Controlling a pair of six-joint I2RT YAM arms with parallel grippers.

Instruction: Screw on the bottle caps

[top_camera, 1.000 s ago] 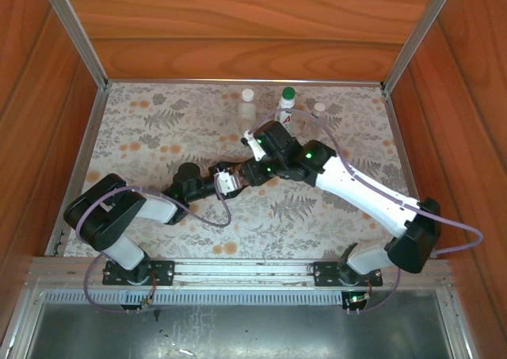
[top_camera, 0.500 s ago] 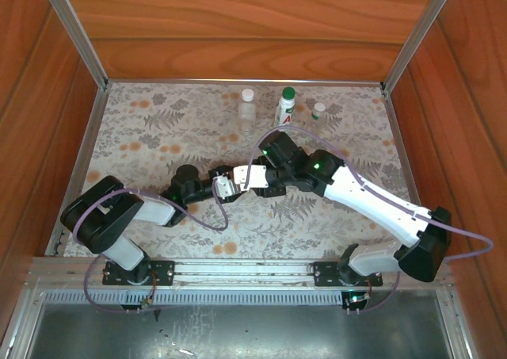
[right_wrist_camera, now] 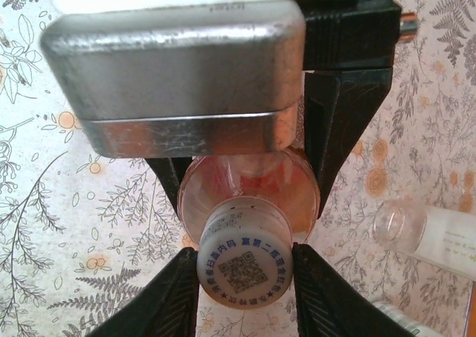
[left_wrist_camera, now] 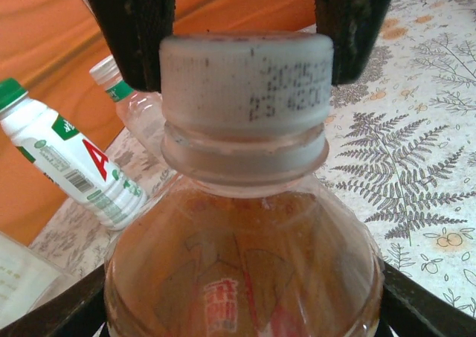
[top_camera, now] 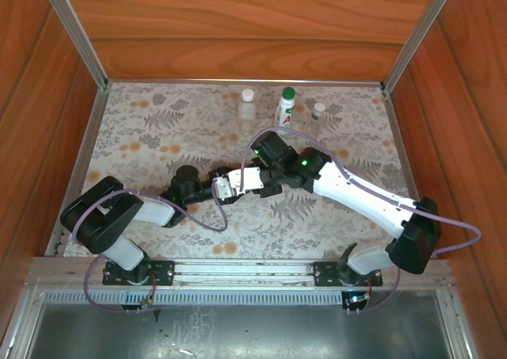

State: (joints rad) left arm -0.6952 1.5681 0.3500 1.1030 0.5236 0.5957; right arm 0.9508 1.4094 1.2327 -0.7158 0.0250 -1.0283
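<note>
Mid-table, right gripper narrowed, apparently pinching cap, left gripper clamping bottle

I work in a robot test booth, a lab rig rather than anyone's home. Wood walls box me in on three sides, with bare aluminium posts running up the corners. My left arm and right arm are bolted to an aluminium rail at the near edge, and lilac cables loop loose from them. Below the rail lies a grey metal sheet. The table wears a fern-and-flower cloth, the one homely touch. Small bottles stand in a row near its back edge.
</note>
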